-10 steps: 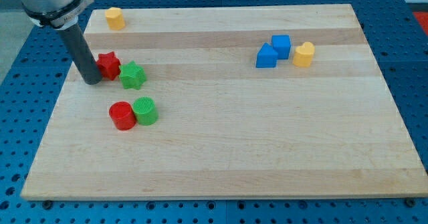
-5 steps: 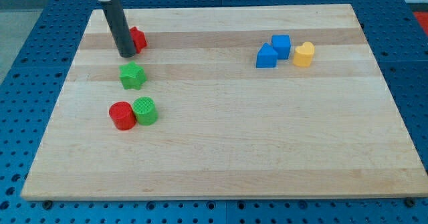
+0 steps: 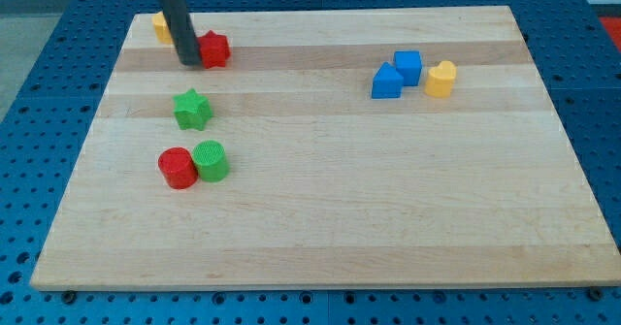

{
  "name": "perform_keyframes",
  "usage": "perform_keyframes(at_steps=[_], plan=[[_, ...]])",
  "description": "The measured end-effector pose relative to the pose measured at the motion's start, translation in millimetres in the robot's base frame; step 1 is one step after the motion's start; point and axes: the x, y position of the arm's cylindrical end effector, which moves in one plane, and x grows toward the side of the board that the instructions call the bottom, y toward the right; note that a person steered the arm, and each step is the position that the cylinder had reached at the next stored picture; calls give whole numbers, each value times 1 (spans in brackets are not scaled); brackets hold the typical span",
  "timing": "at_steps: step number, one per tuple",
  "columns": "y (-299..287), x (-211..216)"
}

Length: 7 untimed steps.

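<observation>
My tip rests on the board near the view's top left, touching the left side of the red star block. Just behind the rod, a yellow block peeks out, partly hidden. Below the tip sits the green star block. Further toward the view's bottom, a red cylinder and a green cylinder stand side by side, touching.
At the view's upper right, a blue triangular block, a blue cube and a yellow block cluster together. The wooden board lies on a blue perforated table.
The tip has moved up and right along the board, pushing the red star away from the green star toward the view's top. The other blocks have not moved.
</observation>
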Motion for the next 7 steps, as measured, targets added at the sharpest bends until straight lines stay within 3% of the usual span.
perform_keyframes(at_steps=[3, 7], plan=[[70, -36], [52, -67]])
